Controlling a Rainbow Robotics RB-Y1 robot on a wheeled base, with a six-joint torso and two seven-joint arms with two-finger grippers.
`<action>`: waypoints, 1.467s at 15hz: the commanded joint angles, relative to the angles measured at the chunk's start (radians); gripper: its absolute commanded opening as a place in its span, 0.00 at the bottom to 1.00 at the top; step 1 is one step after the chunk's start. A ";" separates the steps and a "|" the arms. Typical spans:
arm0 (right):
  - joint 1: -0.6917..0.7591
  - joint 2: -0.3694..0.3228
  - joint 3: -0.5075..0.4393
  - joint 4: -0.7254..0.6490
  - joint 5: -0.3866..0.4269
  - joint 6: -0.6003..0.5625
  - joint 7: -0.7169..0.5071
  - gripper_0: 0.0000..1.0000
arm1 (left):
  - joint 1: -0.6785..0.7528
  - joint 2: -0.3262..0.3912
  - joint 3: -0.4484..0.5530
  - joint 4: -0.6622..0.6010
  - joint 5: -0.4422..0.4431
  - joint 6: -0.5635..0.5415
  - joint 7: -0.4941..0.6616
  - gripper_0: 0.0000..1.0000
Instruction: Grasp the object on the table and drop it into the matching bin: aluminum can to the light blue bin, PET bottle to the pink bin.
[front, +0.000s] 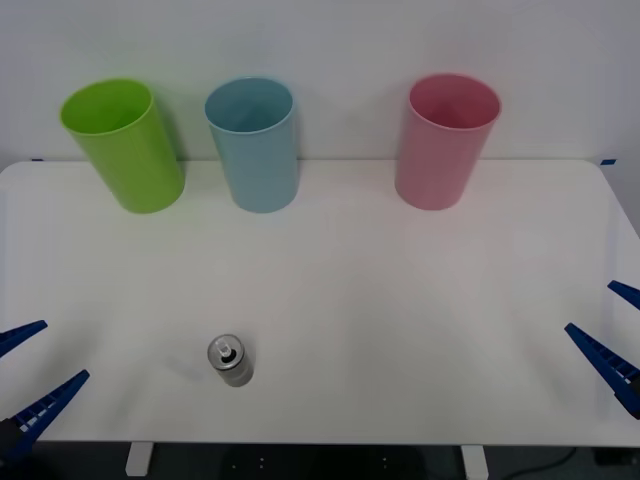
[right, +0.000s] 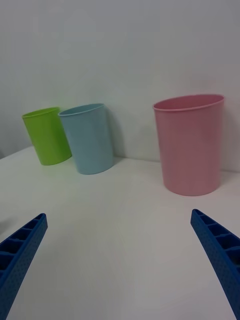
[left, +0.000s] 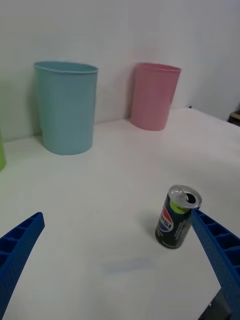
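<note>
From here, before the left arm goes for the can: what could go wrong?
1. The aluminum can stands upright and small; the left tool, open at the table's near left edge, could tip it with an off-centre finger.
2. The light blue bin stands close beside a lime green bin; a loose drop might land wrong.
3. The can's top is open; dregs may spill.

From my station, one mark to report, a round red, white and blue Pepsi-style emblem on the dark side of the can (left: 178, 218), white lettering I can partly read on it, nothing printed on the bins that I can make out
</note>
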 joint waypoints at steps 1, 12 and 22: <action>0.000 0.000 0.000 0.000 0.000 0.000 0.000 1.00 | 0.019 0.000 -0.003 0.000 -0.052 -0.004 -0.042 1.00; 0.000 0.000 0.000 0.000 0.000 0.000 0.000 1.00 | 0.018 0.002 -0.088 0.083 -0.109 -0.020 -0.135 1.00; 0.000 0.000 0.000 0.000 0.000 0.000 0.000 1.00 | -0.165 -0.011 -0.263 0.342 -0.021 -0.022 -0.361 1.00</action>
